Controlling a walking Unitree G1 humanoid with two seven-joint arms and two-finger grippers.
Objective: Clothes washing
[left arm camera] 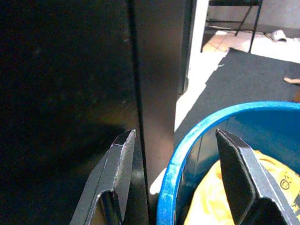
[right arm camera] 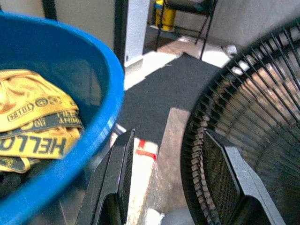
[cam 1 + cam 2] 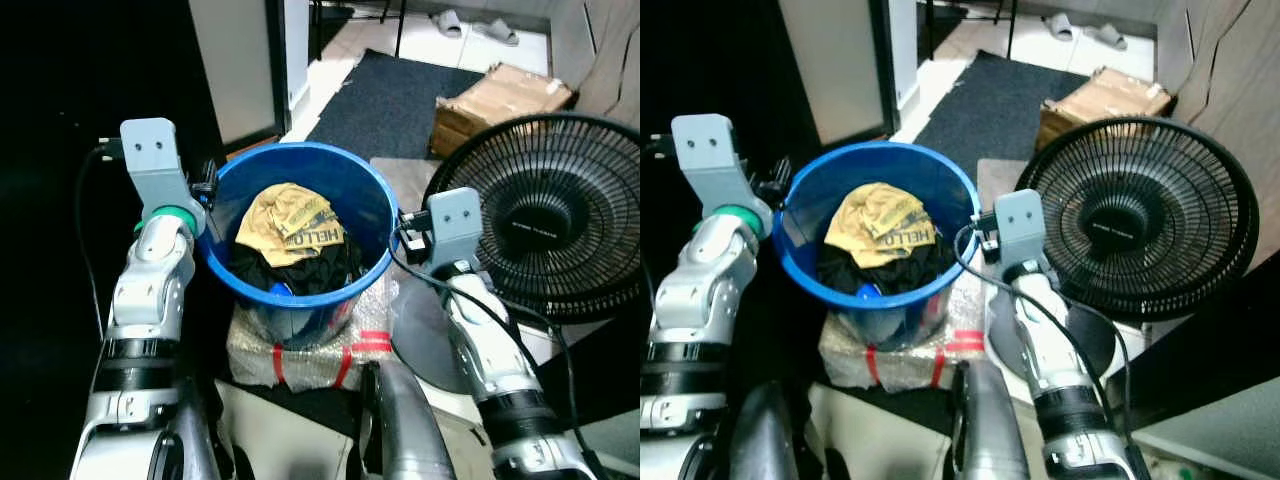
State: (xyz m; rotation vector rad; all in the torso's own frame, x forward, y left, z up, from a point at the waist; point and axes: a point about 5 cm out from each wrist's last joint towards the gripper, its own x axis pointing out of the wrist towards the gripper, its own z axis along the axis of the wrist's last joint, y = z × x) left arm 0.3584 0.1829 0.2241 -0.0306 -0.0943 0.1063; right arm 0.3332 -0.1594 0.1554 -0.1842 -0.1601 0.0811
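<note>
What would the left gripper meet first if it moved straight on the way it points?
Probably the round blue plastic bucket's rim: it sits between the open left gripper's fingers, a tall dark panel alongside. Depth is unclear.
</note>
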